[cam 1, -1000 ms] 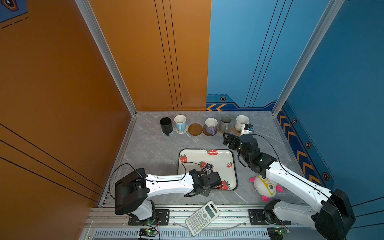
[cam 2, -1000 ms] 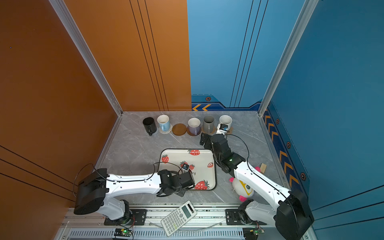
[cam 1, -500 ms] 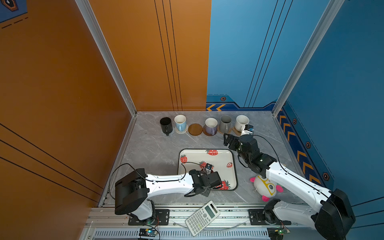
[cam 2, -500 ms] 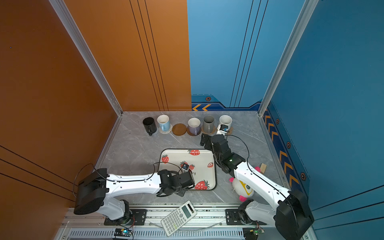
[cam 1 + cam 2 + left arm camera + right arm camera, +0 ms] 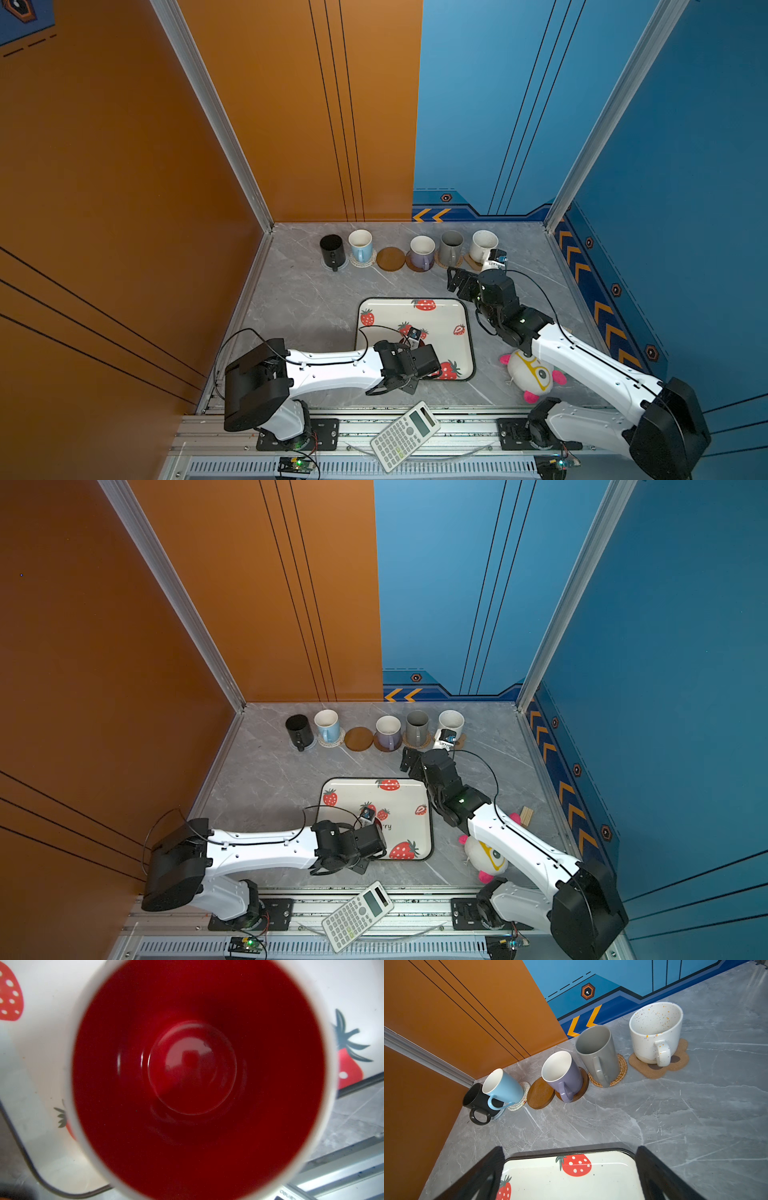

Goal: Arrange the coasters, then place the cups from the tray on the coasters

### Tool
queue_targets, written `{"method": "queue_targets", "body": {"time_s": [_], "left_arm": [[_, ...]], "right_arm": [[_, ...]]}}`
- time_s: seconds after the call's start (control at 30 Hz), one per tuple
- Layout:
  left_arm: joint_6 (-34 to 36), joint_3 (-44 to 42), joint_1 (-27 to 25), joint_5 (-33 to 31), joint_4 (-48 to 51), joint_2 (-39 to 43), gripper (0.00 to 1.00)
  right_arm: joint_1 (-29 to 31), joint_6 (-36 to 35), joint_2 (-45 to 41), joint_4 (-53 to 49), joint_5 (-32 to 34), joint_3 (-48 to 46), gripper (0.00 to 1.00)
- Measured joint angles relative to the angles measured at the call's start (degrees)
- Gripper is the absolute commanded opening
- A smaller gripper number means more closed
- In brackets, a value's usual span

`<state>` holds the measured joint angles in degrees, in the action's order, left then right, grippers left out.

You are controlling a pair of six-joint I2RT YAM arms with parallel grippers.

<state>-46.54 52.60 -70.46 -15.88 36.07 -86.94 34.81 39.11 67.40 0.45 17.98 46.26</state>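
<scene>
Red-inside cup directly below the left claw
It is on the tray; we cannot tell if this claw grips it. Our right claw stands wide open and empty, five cups on coasters ahead of it.

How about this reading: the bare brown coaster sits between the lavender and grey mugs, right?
No. In the right wrist view the bare brown coaster sits between the light blue mug and the lavender mug; the grey mug stands on the lavender mug's other side.
</scene>
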Motion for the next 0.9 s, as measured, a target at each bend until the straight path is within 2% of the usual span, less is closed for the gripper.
{"method": "queue_targets", "body": {"time_s": [0.9], "left_arm": [[-1.33,-1.22,0.00,-2.51,0.94,5.05,0.00]], "right_arm": [[0.00,0.20,0.00,0.02,-0.02,0.00,0.97]]}}
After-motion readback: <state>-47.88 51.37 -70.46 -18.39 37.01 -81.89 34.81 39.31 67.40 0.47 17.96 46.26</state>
